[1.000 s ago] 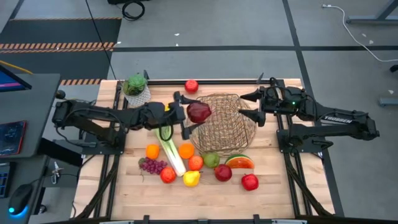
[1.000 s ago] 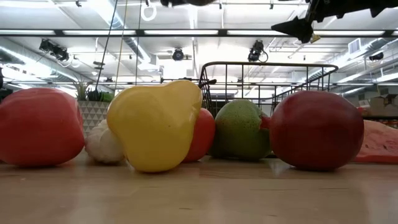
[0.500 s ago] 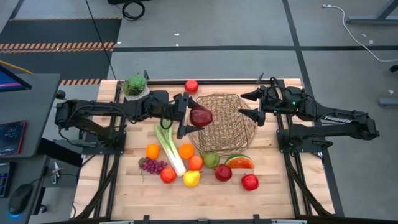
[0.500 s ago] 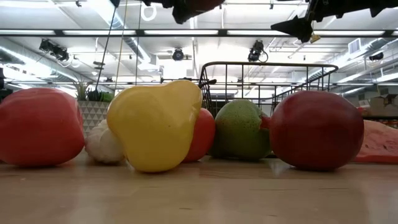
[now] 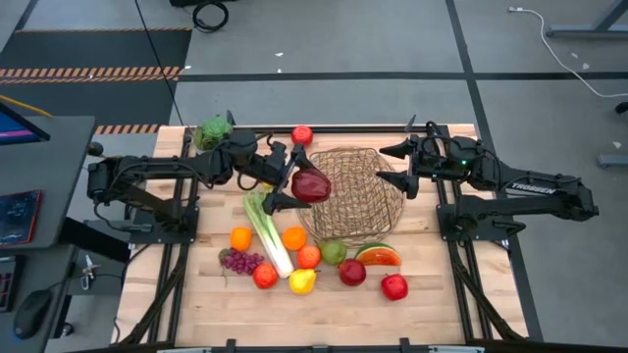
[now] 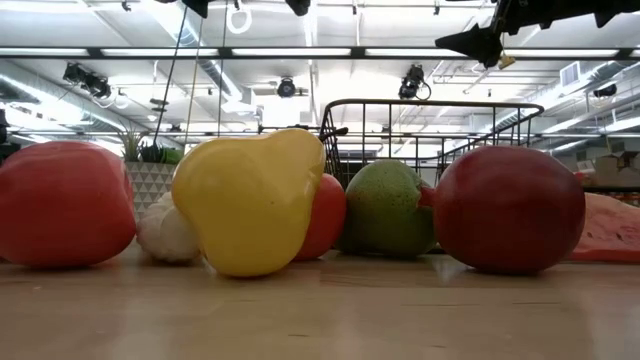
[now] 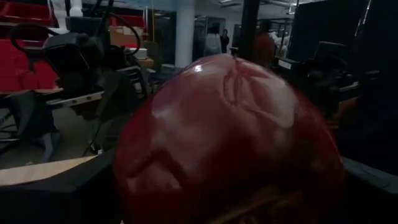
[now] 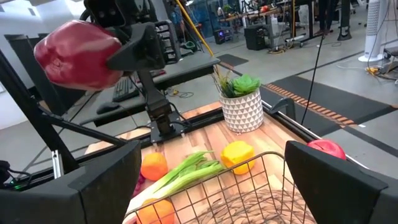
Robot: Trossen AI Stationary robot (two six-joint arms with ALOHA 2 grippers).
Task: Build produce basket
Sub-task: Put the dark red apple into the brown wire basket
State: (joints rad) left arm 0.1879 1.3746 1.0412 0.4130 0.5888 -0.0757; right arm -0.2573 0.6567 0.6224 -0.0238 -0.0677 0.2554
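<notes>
The round wire basket (image 5: 355, 196) stands at the table's middle far side. My left gripper (image 5: 287, 180) holds a dark red, lobed pepper (image 5: 310, 184) level above the basket's left rim; the right wrist view shows this pepper (image 8: 78, 53) well clear of the table. My right gripper (image 5: 392, 166) hangs open over the basket's right rim, holding nothing. Loose produce lies on the table near the basket: a leek (image 5: 267, 230), oranges (image 5: 293, 236), grapes (image 5: 240, 261), a green pear (image 5: 334, 252), a watermelon slice (image 5: 378, 256) and red apples (image 5: 394, 286). My left gripper pinches the red pepper between its two widely spread fingers, one on each of its opposite sides (image 7: 134, 180). The fingers (image 5: 277, 201) come level from the table's left. The pepper is lifted clear, above the basket's left rim.
A small potted plant (image 5: 211, 134) stands at the far left corner and a red apple (image 5: 302, 135) lies at the far edge. A yellow fruit (image 8: 239, 155) lies left of the basket. The near strip of the wooden table (image 5: 196, 314) is bare.
My left arm has risen slightly, and its gripper has turned and rolled toward the basket. The red pepper has stayed in its grip above the basket's left rim.
</notes>
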